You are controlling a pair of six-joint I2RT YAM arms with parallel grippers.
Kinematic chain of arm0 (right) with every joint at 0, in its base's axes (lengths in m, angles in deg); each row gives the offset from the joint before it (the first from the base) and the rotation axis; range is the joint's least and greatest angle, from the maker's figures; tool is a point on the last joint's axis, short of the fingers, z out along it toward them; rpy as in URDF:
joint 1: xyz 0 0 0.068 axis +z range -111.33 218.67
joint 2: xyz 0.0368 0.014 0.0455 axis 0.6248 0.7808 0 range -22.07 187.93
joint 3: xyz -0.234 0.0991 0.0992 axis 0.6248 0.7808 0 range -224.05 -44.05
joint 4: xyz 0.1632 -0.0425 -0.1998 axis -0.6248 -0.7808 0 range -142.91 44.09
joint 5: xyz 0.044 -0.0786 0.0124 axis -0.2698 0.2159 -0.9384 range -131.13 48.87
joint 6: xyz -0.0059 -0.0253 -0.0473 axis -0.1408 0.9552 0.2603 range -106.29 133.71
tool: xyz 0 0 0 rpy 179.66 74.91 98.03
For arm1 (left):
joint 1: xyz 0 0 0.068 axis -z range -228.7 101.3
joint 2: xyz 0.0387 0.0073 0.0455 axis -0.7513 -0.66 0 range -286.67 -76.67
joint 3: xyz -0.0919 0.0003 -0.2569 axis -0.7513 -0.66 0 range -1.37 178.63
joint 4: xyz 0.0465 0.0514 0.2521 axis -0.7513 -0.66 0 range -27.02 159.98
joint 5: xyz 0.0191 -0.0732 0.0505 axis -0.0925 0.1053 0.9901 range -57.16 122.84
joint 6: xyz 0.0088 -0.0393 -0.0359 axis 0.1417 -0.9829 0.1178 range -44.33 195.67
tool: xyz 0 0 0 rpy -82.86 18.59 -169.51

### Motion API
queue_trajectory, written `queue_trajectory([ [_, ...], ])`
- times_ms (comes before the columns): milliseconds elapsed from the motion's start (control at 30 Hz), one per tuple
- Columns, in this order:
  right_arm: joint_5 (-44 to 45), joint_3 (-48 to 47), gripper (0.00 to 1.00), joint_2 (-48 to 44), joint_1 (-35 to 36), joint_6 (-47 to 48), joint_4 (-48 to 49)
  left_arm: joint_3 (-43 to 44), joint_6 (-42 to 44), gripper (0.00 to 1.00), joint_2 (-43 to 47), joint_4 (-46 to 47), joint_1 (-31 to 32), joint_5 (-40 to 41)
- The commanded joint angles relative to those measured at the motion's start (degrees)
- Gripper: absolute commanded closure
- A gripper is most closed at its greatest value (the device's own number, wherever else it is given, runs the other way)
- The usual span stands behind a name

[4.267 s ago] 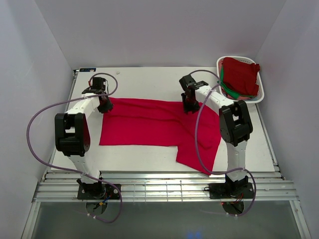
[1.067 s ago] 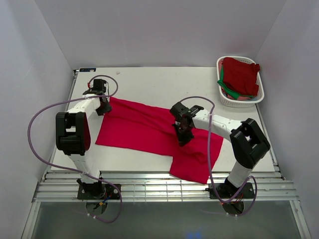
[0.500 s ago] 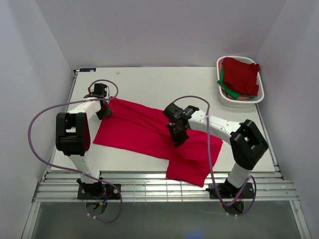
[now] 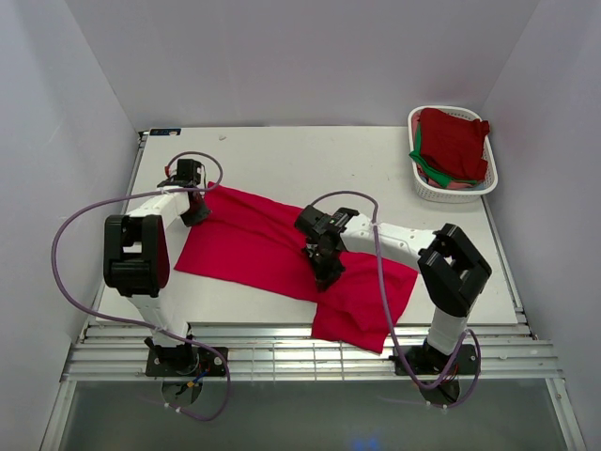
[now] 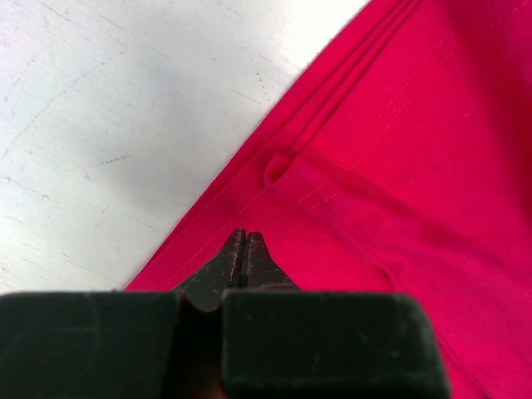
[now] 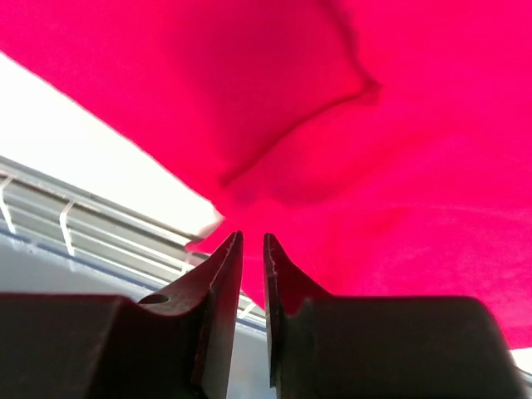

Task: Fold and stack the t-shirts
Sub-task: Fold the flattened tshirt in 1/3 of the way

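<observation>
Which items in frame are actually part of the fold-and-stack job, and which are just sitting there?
Job:
- crimson t-shirt, spread on the table
- dark red t-shirt, top of the basket pile
- green t-shirt, beneath it

Just there:
- white slotted basket, only holding that pile
- purple arm cables

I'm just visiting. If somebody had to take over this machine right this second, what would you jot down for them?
Left gripper: shut, tips at the far left edge of the red shirt; unclear whether cloth is pinched.
Right gripper: slightly open, empty, just above that shirt near its front edge.
Red shirt lies spread on the table, fold unfinished; nothing stacked.
A dark red shirt and a green shirt wait in the basket.
Left: finish this fold, fold the others, stack.
</observation>
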Motion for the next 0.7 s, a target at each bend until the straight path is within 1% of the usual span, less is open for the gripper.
queue_trajectory([
  [0,-3.5,-2.8,0.77,0.4,1.6,1.6,0.2,-0.1,0.0,1.00,4.3,-0.3,-0.1,1.7],
  [100,-3.4,-3.9,0.72,-0.5,2.6,2.1,0.1,0.0,0.1,1.00,5.1,-1.0,-0.1,2.9],
  [133,-1.8,-4.2,0.69,-1.4,2.7,2.0,-0.1,0.1,0.1,1.00,5.3,-1.3,-0.1,3.2],
  [167,-0.4,-4.7,0.68,-1.9,2.7,1.6,-0.8,0.2,0.1,1.00,5.5,-1.6,-0.1,3.6],
  [200,1.6,-5.0,0.68,-2.5,2.7,0.4,-1.3,0.5,0.1,0.99,5.7,-1.8,-0.1,3.8],
  [233,6.1,-5.4,0.64,-3.8,2.7,-0.1,-1.9,0.7,0.0,0.99,6.3,-2.4,-0.1,4.3],
  [300,11.1,-5.4,0.60,-5.0,2.5,-1.7,-2.6,1.3,-0.2,0.98,6.9,-2.9,-0.1,5.3],
  [333,15.0,-5.4,0.57,-6.0,2.3,-2.0,-2.7,1.5,-0.2,0.98,7.6,-3.1,-0.1,5.4],
  [400,17.1,-4.5,0.57,-6.4,0.3,-2.9,-2.9,2.0,-0.7,0.97,7.9,-3.0,-0.1,4.4],
  [433,18.5,-4.0,0.58,-6.5,-0.8,-4.3,-3.0,2.3,-1.0,0.95,8.0,-2.6,-0.1,3.6],
  [467,19.1,-3.5,0.60,-6.5,-3.3,-4.8,-3.0,2.7,-1.2,0.93,7.4,-2.3,-0.1,2.7],
  [500,19.7,-3.0,0.64,-6.5,-4.7,-5.2,-2.8,3.2,-1.4,0.89,7.1,-2.1,-0.1,1.7],
  [533,21.5,-2.1,0.78,-6.5,-5.9,-5.6,-2.6,4.4,-1.7,0.87,6.8,-1.5,-0.1,0.1],
  [567,22.7,-1.8,0.88,-6.5,-8.2,-5.6,-2.3,5.1,-2.0,0.86,6.1,-1.1,-0.1,-0.7],
  [600,23.8,-1.6,0.92,-6.1,-9.5,-5.6,-2.2,5.7,-2.4,0.84,5.7,-0.8,-0.1,-1.0],
  [667,26.5,-1.5,0.92,-5.5,-12.2,-4.6,-1.6,7.6,-2.5,0.82,4.7,-0.2,-0.1,-1.8],
])
